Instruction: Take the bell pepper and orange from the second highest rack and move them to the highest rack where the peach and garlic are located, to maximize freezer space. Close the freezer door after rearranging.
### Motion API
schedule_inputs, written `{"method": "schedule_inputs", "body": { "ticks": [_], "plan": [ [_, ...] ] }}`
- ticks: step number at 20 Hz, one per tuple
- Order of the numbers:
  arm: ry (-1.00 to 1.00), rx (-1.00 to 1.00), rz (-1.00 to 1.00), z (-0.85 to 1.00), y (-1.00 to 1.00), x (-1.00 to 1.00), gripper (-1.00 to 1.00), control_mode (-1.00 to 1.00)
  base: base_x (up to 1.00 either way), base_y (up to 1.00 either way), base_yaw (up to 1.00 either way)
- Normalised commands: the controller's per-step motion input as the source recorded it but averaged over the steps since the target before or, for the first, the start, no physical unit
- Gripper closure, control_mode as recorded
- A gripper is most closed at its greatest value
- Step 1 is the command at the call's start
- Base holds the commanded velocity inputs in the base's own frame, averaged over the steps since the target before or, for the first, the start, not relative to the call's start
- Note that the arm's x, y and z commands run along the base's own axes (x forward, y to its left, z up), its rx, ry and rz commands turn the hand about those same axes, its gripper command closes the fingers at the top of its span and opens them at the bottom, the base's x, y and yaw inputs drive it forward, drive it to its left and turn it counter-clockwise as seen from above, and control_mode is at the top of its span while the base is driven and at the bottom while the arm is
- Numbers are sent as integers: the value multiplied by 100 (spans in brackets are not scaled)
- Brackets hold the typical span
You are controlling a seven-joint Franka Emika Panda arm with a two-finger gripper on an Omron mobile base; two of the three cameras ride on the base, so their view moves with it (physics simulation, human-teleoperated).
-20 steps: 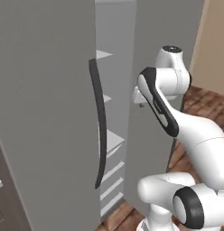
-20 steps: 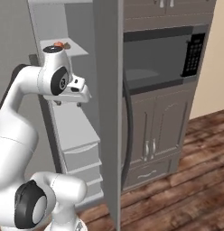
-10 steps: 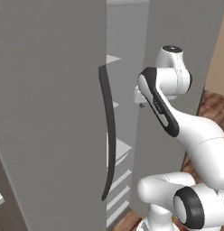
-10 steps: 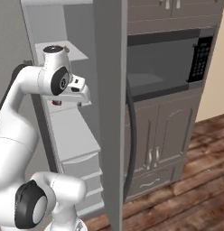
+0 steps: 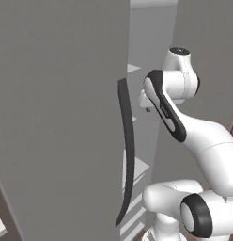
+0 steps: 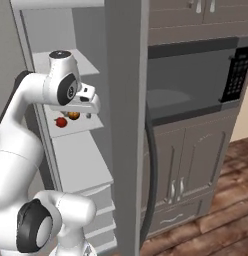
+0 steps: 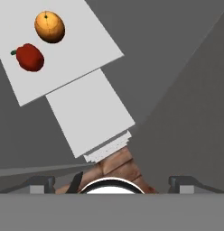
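Freezer (image 6: 71, 165) wide open, arm up at the shelves!

The freezer door (image 5: 57, 117) looms large in the left base view, black handle (image 5: 128, 150) curving down its edge. On a pale shelf (image 7: 82, 49) the orange (image 7: 49, 26) and red bell pepper (image 7: 29, 57) lie close together, apart from the gripper (image 7: 111, 182), whose fingertips (image 7: 41, 182) stand well apart, holding nothing. A dark microwave (image 6: 196, 80) sits to the right.

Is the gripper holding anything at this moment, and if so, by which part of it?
Nothing is held. In the hand view the bell pepper and orange lie on their shelf, apart from the gripper.
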Motion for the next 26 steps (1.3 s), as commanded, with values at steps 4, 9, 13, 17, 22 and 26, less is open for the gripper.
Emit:
{"method": "schedule_inputs", "body": {
  "ticks": [4, 9, 13, 17, 22, 26],
  "plan": [
    [0, 0, 0, 0, 0, 0, -100, 100, 52, -15, 17],
    [0, 0, 0, 0, 0, 0, -100, 100, 41, -24, 22],
    [0, 0, 0, 0, 0, 0, -100, 100, 40, -23, 19],
    [0, 0, 0, 0, 0, 0, -100, 100, 27, -24, 15],
    [0, 8, 13, -17, -42, 8, -100, -100, 0, 0, 0],
    [0, 0, 9, -24, -61, 0, -100, -100, 0, 0, 0]
  ]
}}
